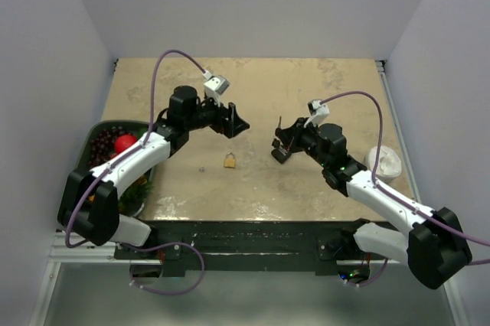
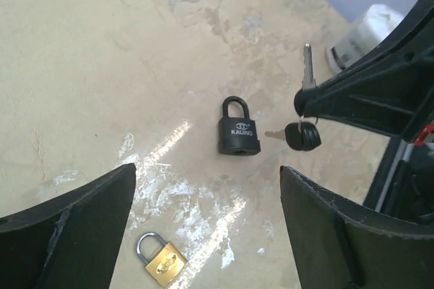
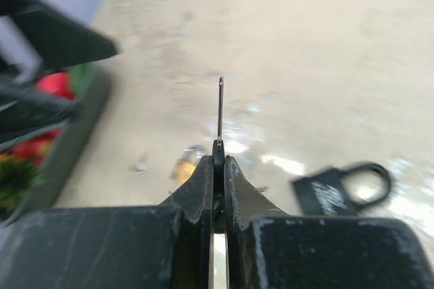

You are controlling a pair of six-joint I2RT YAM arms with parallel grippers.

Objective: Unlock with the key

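The right gripper (image 3: 219,159) was pinched fully shut on a key (image 3: 220,106), whose blade stood straight out past its fingertips. A second key (image 2: 302,137) dangled on the ring underneath. The left gripper (image 2: 207,170) was spread wide and held nothing.

The black padlock (image 2: 239,129) lay flat on the table (image 2: 102,65), ahead of the left gripper's open fingers and low to one side of the right gripper, just beside the dangling key. Its shackle pointed away from the left gripper and its bottom end faced it. A brass padlock (image 2: 161,263) lay nearer in, beneath the gap between the left fingers.

The dark-headed keys probably belonged to the black padlock, so the brass one was best left alone. The left gripper needed to reach forward past the brass padlock, close across the black body's sides and leave the bottom end uncovered. It would then lift and turn that end toward the blade. The blade needed lining up squarely before any push, since a thin key held in a pinch could swivel. The hanging key risked snagging the shackle.
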